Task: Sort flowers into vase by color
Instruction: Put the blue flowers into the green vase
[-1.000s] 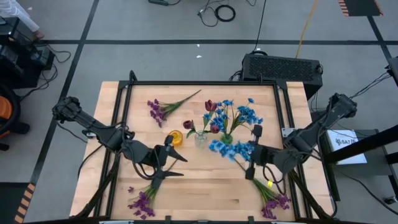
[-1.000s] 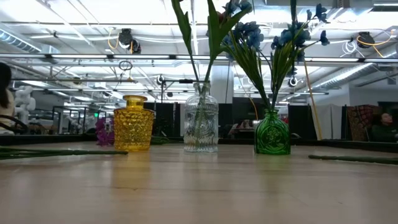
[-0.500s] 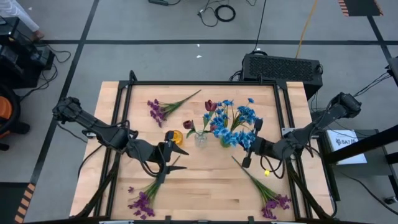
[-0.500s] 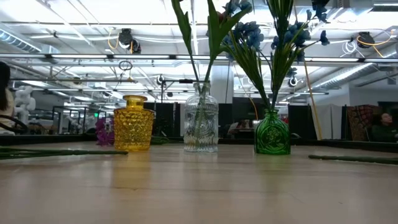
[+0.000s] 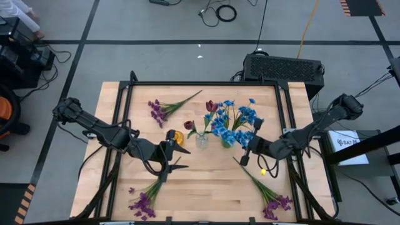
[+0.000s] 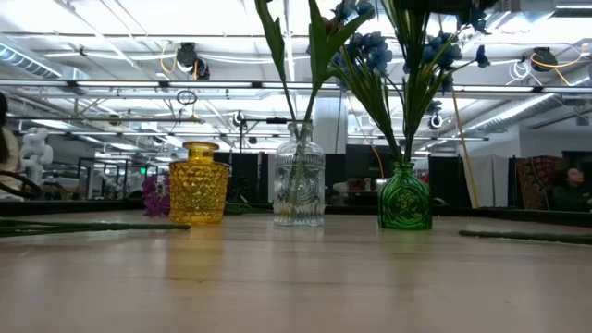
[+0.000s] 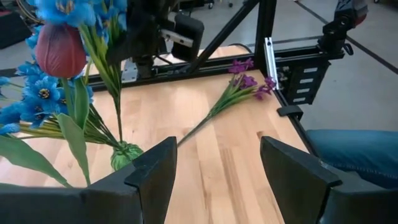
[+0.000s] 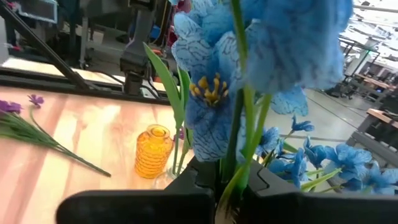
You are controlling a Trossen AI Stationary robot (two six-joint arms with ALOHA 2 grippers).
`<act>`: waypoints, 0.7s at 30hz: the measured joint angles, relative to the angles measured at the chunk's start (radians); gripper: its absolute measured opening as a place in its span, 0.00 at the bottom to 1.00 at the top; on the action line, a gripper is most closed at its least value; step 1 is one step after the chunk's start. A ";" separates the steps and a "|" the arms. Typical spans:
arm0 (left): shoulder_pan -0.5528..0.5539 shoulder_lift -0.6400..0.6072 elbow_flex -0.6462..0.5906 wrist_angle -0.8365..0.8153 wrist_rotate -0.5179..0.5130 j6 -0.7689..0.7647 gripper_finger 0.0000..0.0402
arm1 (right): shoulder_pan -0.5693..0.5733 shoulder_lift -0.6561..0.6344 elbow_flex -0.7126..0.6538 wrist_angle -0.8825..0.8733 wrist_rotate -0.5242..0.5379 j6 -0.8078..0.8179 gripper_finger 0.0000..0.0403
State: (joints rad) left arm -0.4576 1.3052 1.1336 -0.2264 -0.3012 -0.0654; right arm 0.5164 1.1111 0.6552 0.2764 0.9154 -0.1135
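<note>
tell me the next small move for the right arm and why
Probably lower the blue sprig so its stem slides into the green vase. The right end effector is shut on the sprig beside that vase, which already holds blue flowers. The left end effector waits open near the yellow vase.

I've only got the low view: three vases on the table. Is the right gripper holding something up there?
Observer: Yes, the right gripper is shut on a blue flower by its stem, close to the green vase.
Operator: And the left one?
Observer: The left gripper is open and empty, near the yellow vase.
Operator: Any purple to sort?
Observer: Three purple sprigs lie flat on the table.
</note>
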 joint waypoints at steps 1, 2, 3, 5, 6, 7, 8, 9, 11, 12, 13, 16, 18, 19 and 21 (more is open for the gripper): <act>0.000 0.000 0.000 0.000 0.000 0.000 0.59 | -0.003 0.005 0.000 0.001 0.000 0.000 0.01; 0.000 0.000 0.000 0.000 0.000 0.000 0.59 | -0.006 0.008 0.000 0.003 -0.001 0.000 0.01; 0.000 0.000 0.000 0.000 0.000 0.000 0.59 | -0.009 0.011 0.000 0.006 0.000 0.003 0.01; 0.000 0.000 0.000 0.000 0.000 0.000 0.59 | -0.015 0.013 0.000 0.005 -0.001 0.016 0.01; 0.000 0.000 0.000 0.000 0.000 0.000 0.59 | -0.019 0.013 0.000 0.005 -0.003 0.022 0.01; 0.000 0.000 0.000 0.000 0.000 0.000 0.59 | -0.021 0.013 0.000 0.005 -0.005 0.028 0.01; 0.000 0.000 0.000 0.000 0.000 0.001 0.59 | -0.025 0.013 0.000 0.005 -0.005 0.032 0.01; 0.000 0.000 0.000 0.000 0.000 0.001 0.59 | -0.026 0.013 0.000 0.004 -0.005 0.038 0.01; 0.000 0.000 0.000 0.000 0.000 0.001 0.59 | -0.027 0.013 0.000 -0.001 -0.005 0.047 0.01; 0.000 0.000 0.000 0.000 0.000 0.001 0.59 | -0.027 0.013 0.000 -0.001 -0.005 0.049 0.01; 0.000 0.000 0.000 0.000 0.000 0.001 0.59 | -0.027 0.014 0.000 -0.003 -0.005 0.050 0.02; 0.000 0.000 0.000 0.000 0.000 0.001 0.59 | -0.027 0.027 0.000 -0.007 -0.005 0.066 0.04; 0.000 0.000 0.000 0.000 0.000 0.000 0.59 | -0.027 0.037 0.000 -0.005 -0.004 0.075 0.05; 0.000 0.000 0.000 0.000 0.000 0.000 0.59 | -0.030 0.042 0.000 -0.005 -0.004 0.076 0.05; 0.000 0.000 0.000 0.000 0.000 0.000 0.59 | -0.033 0.052 0.000 -0.006 -0.004 0.079 0.05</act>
State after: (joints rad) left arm -0.4576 1.3052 1.1336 -0.2268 -0.3008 -0.0650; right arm 0.4829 1.1628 0.6552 0.2707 0.9119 -0.0346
